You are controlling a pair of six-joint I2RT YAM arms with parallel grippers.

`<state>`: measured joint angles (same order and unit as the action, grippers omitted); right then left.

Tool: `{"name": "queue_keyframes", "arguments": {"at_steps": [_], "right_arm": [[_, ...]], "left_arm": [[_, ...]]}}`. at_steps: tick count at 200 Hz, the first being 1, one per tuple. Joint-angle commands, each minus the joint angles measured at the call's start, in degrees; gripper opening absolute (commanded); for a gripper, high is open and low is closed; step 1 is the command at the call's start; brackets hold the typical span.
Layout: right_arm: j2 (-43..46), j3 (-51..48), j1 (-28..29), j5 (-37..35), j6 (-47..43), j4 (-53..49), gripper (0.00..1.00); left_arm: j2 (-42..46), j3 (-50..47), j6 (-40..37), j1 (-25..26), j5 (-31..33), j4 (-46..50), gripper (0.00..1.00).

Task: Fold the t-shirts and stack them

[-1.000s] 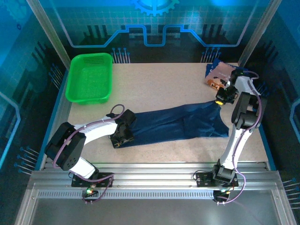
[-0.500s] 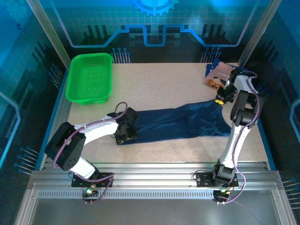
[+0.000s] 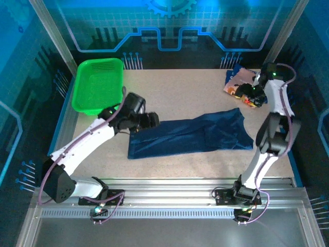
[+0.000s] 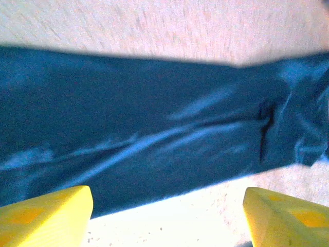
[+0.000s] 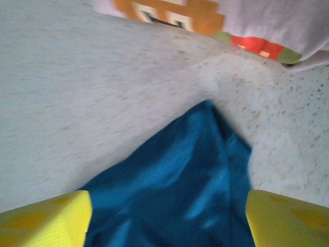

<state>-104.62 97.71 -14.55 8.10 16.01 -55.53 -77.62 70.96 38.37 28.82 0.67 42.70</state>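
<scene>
Top external view, left arm (image 3: 82, 146): slants from its base at lower left up toward centre-left.
Left gripper (image 3: 150, 121): yellow fingers (image 4: 46, 211) spread wide with nothing between them, hanging over the left end of the navy cloth.
Folded dark navy-blue cloth t-shirt (image 3: 190, 135): a long flat band across mid-frame on the speckled beige tabletop (image 3: 175, 92).
Right arm (image 3: 267, 139): stands tall at lower right and bends over at upper right.
Right gripper (image 5: 164, 216): jaws wide and empty, above the band's far right corner.
Crumpled t-shirt with pinkish-tan print panel (image 3: 237, 82): upper right, apart from the band.
Bright green plastic mesh basket (image 3: 97, 85): upper left.
Open room: bare tabletop between basket and printed shirt.
</scene>
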Motion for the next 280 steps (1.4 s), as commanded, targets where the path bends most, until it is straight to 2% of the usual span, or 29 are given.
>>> {"name": "queue_keyframes", "arguments": {"at_steps": [1, 26, 36, 42, 50, 57, 68, 107, 128, 168, 200, 219, 228, 239, 264, 280], "right_arm": [[10.1, -8.5, 4.3, 2.5, 1.8, 1.1, 0.84], [14.2, -18.6, 9.0, 1.4, 6.3, 2.0, 0.78], [14.0, -23.0, 10.1, 1.6, 8.5, 4.4, 0.71], [13.2, -25.0, 10.3, 1.6, 10.3, 5.5, 0.57], [11.2, -26.7, 10.3, 1.7, 12.6, 6.8, 0.39], [9.4, -27.6, 10.6, 1.2, 14.0, 8.1, 0.3], [6.3, -28.2, 11.5, -1.4, 15.6, 9.7, 0.27], [-8.1, -20.8, 14.8, -8.8, 20.0, 7.5, 0.2], [-15.0, -14.9, 15.9, -11.4, 21.2, 4.8, 0.2], [-26.3, 4.8, 17.6, -13.1, 20.9, -3.0, 0.24], [-42.3, 31.9, 18.7, -12.1, 18.3, -13.5, 0.26], [-53.7, 52.0, 18.8, -9.5, 18.3, -20.3, 0.26], [-57.4, 58.5, 18.8, -7.7, 18.6, -21.1, 0.27], [-59.1, 60.0, 18.6, -3.4, 19.7, -17.3, 0.28], [-57.7, 50.2, 18.4, 17.4, 24.9, 5.8, 0.34], [-62.0, 55.9, 18.9, 23.3, 29.5, 11.5, 0.38]], "left_arm": [[-3.9, 5.4, -2.3, -5.4, 3.3, 6.8, 0.78], [-11.5, 10.3, -4.8, -6.8, 2.6, 4.1, 0.76], [-15.0, 11.5, -5.8, -6.8, 1.3, 2.8, 0.71], [-17.2, 12.1, -6.2, -6.8, 0.3, 2.0, 0.65], [-20.0, 12.5, -6.6, -6.8, -0.7, 1.1, 0.51], [-22.2, 13.1, -6.7, -6.9, -1.1, 1.4, 0.39], [-25.9, 13.9, -6.9, -6.9, -1.3, 1.8, 0.26], [-34.3, 10.0, -5.9, -8.2, -1.2, 1.7, 0.11], [-35.5, 4.9, -4.9, -8.9, 0.5, 0.9, 0.1], [-35.9, -1.1, -2.1, -9.5, 1.8, 0.7, 0.1], [-33.5, -6.2, 1.8, -9.0, -0.4, 0.0, 0.1], [-32.1, -7.9, 3.5, -7.2, -1.8, 0.1, 0.1], [-31.6, -8.0, 4.2, -6.0, -2.4, 0.6, 0.11], [-31.2, -8.0, 5.3, -4.5, -3.6, 1.4, 0.11], [-30.1, -8.4, 7.7, -1.1, -6.7, 2.2, 0.12], [-29.6, -8.4, 8.4, 1.0, -7.4, 3.3, 0.12]]}}
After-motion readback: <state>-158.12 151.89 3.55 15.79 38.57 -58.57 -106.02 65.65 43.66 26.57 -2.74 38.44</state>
